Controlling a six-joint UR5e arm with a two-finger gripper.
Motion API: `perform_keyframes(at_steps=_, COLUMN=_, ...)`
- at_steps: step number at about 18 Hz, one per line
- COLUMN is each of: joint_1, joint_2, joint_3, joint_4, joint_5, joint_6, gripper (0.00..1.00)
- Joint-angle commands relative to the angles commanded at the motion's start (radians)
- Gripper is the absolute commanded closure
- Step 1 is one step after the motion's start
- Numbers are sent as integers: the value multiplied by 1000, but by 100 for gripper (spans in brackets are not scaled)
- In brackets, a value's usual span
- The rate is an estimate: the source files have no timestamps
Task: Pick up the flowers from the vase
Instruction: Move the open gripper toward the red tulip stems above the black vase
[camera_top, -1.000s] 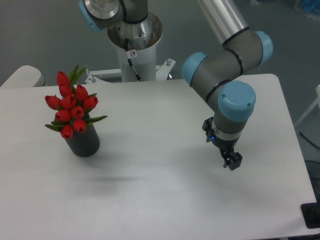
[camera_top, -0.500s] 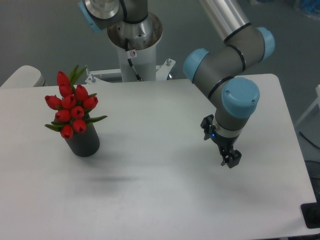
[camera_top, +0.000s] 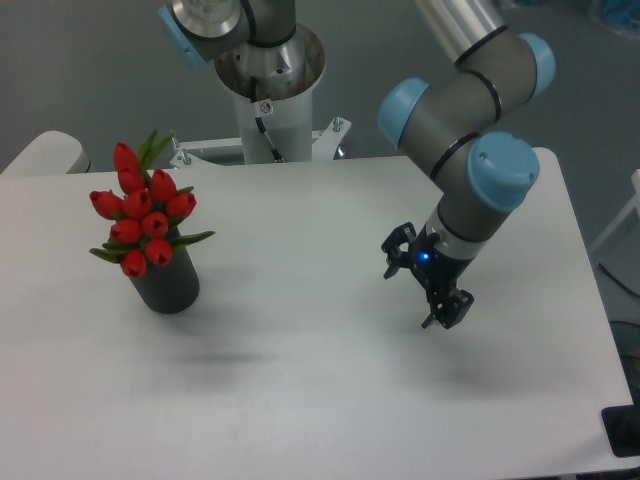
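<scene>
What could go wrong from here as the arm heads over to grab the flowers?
The vase is a narrow upright cylinder with the flowers bunched well above its rim, so a sideways nudge from the gripper could tip it.

The buds and leaves spread wider than the vase, leaving little exposed stem; the fingers may close on loose buds or leaves and slip.

If the stems sit tight, lifting might drag the vase up too.
</scene>
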Motion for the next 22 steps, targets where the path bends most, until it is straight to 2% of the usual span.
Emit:
perform_keyframes(at_steps=4, joint_1=32, joint_2=72, joint_3=-121, joint_4=2, joint_5=-89, joint_6=2, gripper=0)
perform_keyframes(at_steps=9, joint_1=51, joint_2=133, joint_3=-232, joint_4=-2, joint_5=-187, joint_6=15, gripper=0)
perform_keyframes(at_steps=13, joint_1=46, joint_2=205, joint_3=-336, joint_4=-6, joint_5=-291, joint_6=15, gripper=0)
perform_keyframes(at_steps=17, joint_1=29, joint_2=242, joint_3=-405, joint_4=-2, joint_5=-388, joint_6=17, gripper=0)
perform_keyframes(at_steps=22, joint_1=29, joint_2=339, joint_3=-486, joint_4=-5, joint_5=-508, joint_6=9, gripper=0)
